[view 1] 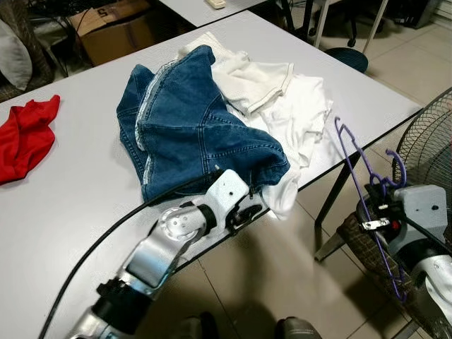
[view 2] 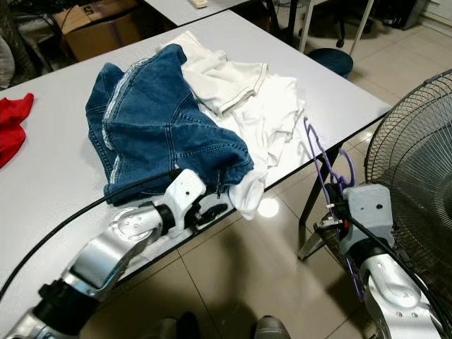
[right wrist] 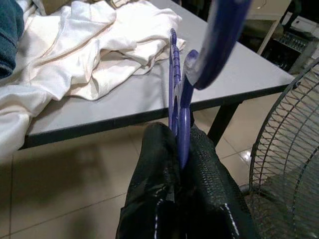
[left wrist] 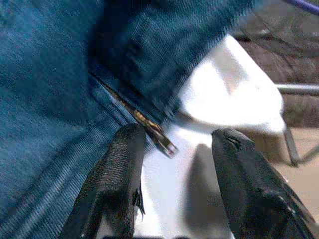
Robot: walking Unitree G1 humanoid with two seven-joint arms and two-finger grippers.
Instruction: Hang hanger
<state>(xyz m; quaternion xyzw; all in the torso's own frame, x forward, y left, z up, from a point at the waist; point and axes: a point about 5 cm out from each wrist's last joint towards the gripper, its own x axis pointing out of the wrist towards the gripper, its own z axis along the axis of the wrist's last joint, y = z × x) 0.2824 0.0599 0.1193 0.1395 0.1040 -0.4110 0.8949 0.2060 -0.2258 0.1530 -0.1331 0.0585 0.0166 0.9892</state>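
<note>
Fingers of right gripper (right wrist: 180,149) pressed together on purple hanger (view 1: 367,191), pinching its thin frame out past the table's right edge, above the tiled floor (view 1: 282,261). Hanger held near upright, long axis running from down by the wrist up toward the table, one end of the frame topmost and toward the table edge, hook lower, by the gripper. Just right of it, fan (view 1: 431,141) with a wire grille, close to the arm.

Left gripper (left wrist: 172,164) spread apart, low at the near table edge, fingertips flanking the hem of blue jeans (view 1: 191,127); a small metal piece there, possibly a zip pull, too blurred to tell. Touching the cloth or just short of it: unclear.

Jeans heaped mid-table (view 1: 85,176), overlapping white clothes (view 1: 289,106) spread toward the right corner, one white fold hanging over the near edge. Red cloth (view 1: 25,138) apart at the far left. Cardboard box (view 1: 116,28) on the floor behind the table.
</note>
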